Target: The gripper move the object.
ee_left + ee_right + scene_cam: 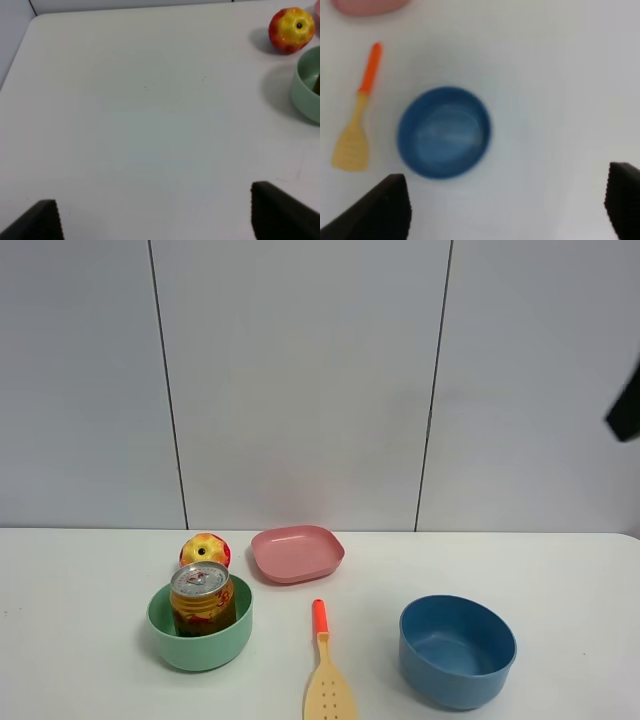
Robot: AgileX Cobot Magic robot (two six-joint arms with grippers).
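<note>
The gold can (203,598) with red markings and a silver top stands upright inside a green bowl (200,645) at the left of the table. My left gripper (155,220) is open and empty over bare table, well to the side of the green bowl (307,87); only its two fingertips (37,222) show. My right gripper (502,207) is open and empty, high above the table near a blue bowl (444,132). In the exterior view only a black piece of the right arm (625,410) shows at the right edge.
A red-yellow apple (205,550) sits just behind the green bowl. A pink plate (297,553) lies at the back middle. A yellow spatula with an orange handle (325,675) lies at the front middle. The blue bowl (457,650) stands at the front right.
</note>
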